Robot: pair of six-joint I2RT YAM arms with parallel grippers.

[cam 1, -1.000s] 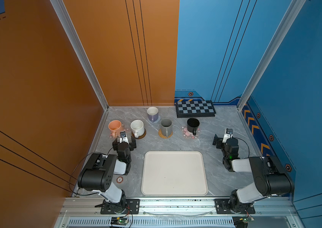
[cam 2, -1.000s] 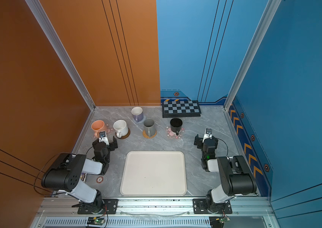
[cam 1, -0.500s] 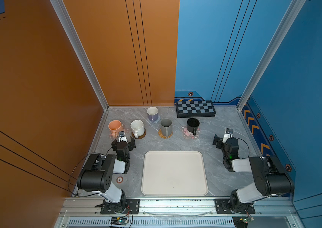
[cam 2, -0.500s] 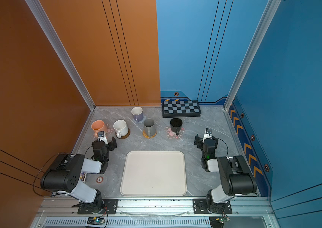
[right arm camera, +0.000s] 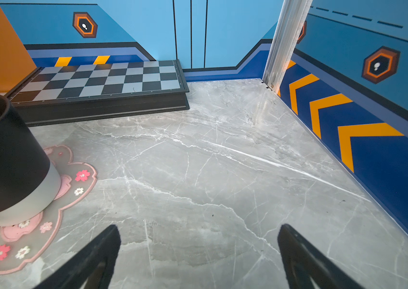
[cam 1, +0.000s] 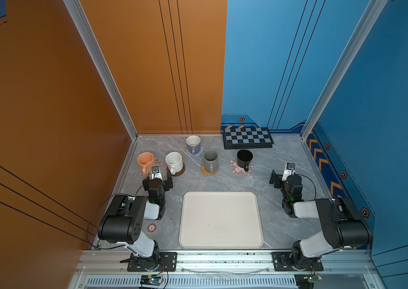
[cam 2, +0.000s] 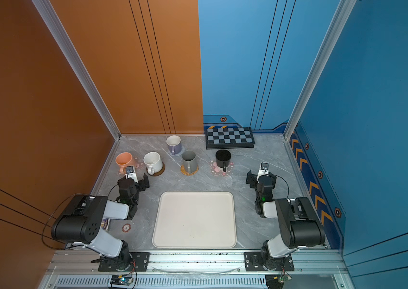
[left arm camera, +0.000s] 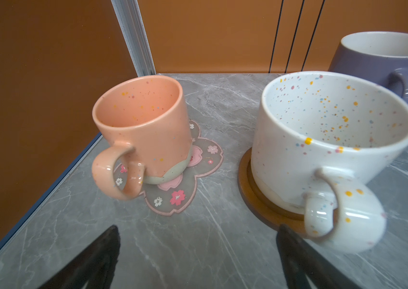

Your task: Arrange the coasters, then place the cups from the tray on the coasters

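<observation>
near the peach mug [left arm camera: 145,125], left pincer [left arm camera: 198,227] gapes wide, empty; right pincer [right arm camera: 198,226] likewise.

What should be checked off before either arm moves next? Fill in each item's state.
1. Tray free of mugs: ok.
2. Peach mug on flower coaster: ok, off-centre.
3. Speckled white mug on brown disc coaster: ok.
4. Grey mug on rattan coaster; black mug on second flower coaster: ok.
5. Lavender mug on grey-blue coaster: ok.
6. Left claw and right claw open, empty: ok.
</observation>
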